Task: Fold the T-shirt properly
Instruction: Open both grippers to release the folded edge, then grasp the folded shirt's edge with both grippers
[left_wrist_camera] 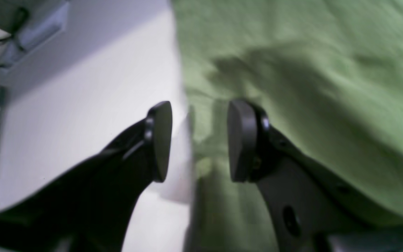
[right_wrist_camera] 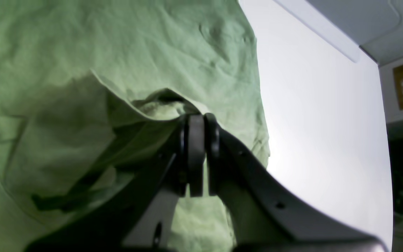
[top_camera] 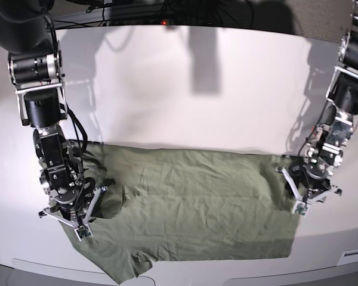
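You're early on: the T-shirt [top_camera: 197, 202] lies flat on the worktop [top_camera: 185, 89], barely folded, your right tool [right_wrist_camera: 197, 120] clamped on a sleeve-side fold, your left tool [left_wrist_camera: 198, 140] apart over its edge.

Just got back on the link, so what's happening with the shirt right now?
Two arms are working a green T-shirt spread on the white table. The right gripper is shut on a bunched fold of cloth at one end. The left gripper stands open over the shirt's opposite edge, holding nothing. No neat fold shows yet.
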